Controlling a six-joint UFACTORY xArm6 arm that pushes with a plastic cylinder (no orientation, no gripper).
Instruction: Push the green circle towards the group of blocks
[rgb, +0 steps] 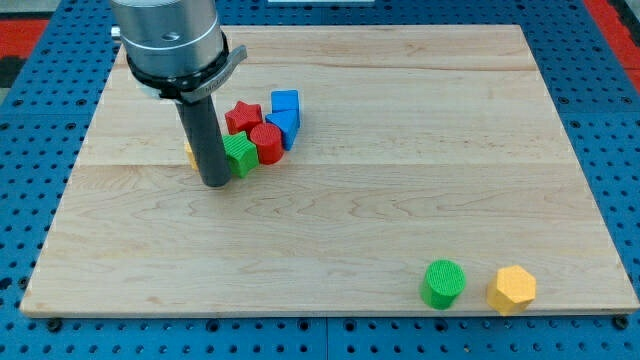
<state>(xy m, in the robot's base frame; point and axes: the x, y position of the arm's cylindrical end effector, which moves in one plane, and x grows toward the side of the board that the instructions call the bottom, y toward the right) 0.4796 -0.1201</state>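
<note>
The arm's rod is coming down from the view's top left, and my tip (216, 183) is resting on the wooden board (400, 120) at the left part of it. There is no gripper here — the end effector is just a straight dark rod, so nothing is spreading or pinching; the tip is only touching the board surface.

The tip is sitting right against the left side of a green block (240, 155), whose shape is hard to make out, looking star-like. That block is part of a tight cluster: a red cylinder (266, 143) is touching it on the right, a red star (242, 117) is lying just above, and two blue blocks are sitting at the cluster's right — one blue cube (286, 102) higher up and one blue block (286, 127) just below it, shape unclear. A small sliver of a yellow block (189, 154) is peeking out behind the rod on its left, mostly hidden.

The green circle (443, 283) is lying well apart from all this, near the board's bottom edge toward the view's right. A yellow hexagon (512, 289) is sitting just beside it on the right, with a narrow gap showing between them. The tip is far from the green circle — it is across the board, up and to the left. The board is resting on a blue pegboard table (600, 60).
</note>
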